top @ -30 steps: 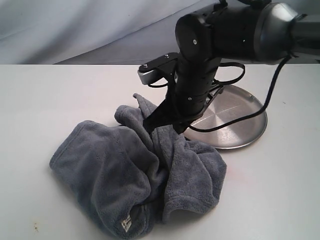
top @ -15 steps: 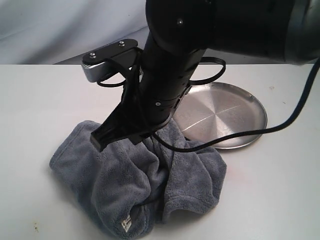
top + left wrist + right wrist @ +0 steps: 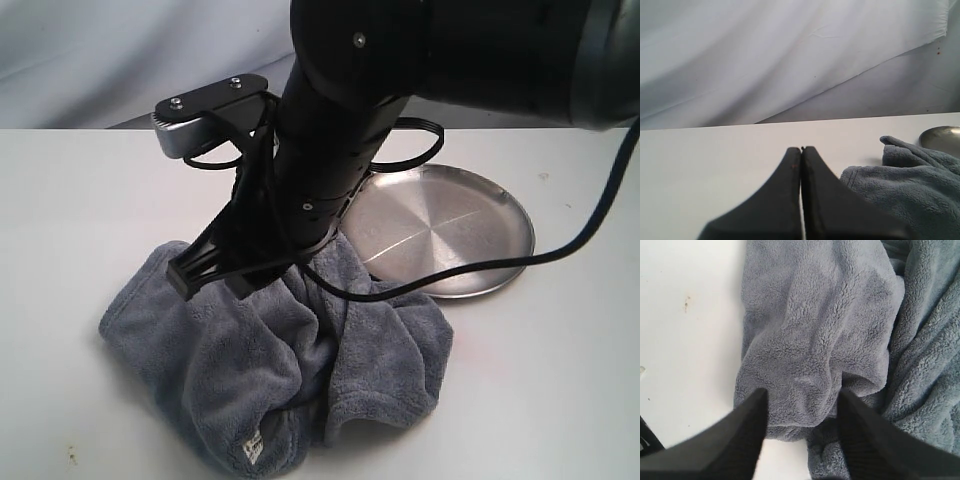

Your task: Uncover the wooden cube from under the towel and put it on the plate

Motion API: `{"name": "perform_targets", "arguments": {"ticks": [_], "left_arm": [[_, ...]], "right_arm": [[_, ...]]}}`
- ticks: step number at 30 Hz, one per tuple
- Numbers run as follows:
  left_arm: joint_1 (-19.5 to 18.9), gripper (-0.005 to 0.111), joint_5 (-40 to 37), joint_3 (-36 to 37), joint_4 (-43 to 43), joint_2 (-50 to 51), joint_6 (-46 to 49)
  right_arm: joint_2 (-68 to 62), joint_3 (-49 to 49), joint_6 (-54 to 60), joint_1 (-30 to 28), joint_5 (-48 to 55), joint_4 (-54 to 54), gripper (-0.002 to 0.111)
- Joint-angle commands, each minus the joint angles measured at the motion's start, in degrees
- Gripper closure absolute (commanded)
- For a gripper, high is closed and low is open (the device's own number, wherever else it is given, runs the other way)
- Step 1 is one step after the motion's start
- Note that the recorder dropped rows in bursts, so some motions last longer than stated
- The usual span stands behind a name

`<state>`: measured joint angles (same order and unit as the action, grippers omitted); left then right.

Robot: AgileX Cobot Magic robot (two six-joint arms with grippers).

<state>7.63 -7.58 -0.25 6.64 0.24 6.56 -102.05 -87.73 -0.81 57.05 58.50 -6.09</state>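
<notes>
- Nothing legible in the exterior view or in either wrist view.
- Only printed item: a small white label [image 3: 252, 447] at the near edge of the towel [image 3: 230, 370], seen in the exterior view.
- A few dark printed marks on that label, too small and blurred to read as letters, numbers or a brand.
- Not visible in either wrist view.

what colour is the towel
Grey-blue, a plush fleece towel; it shows best in the right wrist view.
</notes>
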Motion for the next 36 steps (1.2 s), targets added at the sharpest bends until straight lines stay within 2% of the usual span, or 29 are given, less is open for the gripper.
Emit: {"name": "perform_targets", "arguments": {"ticks": [1,9,27,30,36], "left_arm": [[0.28,0.107,0.02,0.25,0.10,-0.24,-0.14],[0.28,0.107,0.02,0.25,0.10,-0.24,-0.14],[0.28,0.107,0.02,0.25,0.10,-0.24,-0.14],[0.28,0.107,0.02,0.25,0.10,-0.24,-0.14],[0.28,0.107,0.02,0.25,0.10,-0.24,-0.14]], "right_arm": [[0.54,-0.30,-1.37,0.13,-1.40,0.34,0.040],[-2.10,-0.30,-4.61,0.13,-2.58,3.85,0.040],[-19.06,-0.30,-3.99,0.13,-7.42,3.96,0.040],[-19.52,-0.30,-3.99,0.13,-7.42,3.94,0.049],[-19.39,-0.30,-3.99,0.13,-7.42,3.94,0.087]]}}
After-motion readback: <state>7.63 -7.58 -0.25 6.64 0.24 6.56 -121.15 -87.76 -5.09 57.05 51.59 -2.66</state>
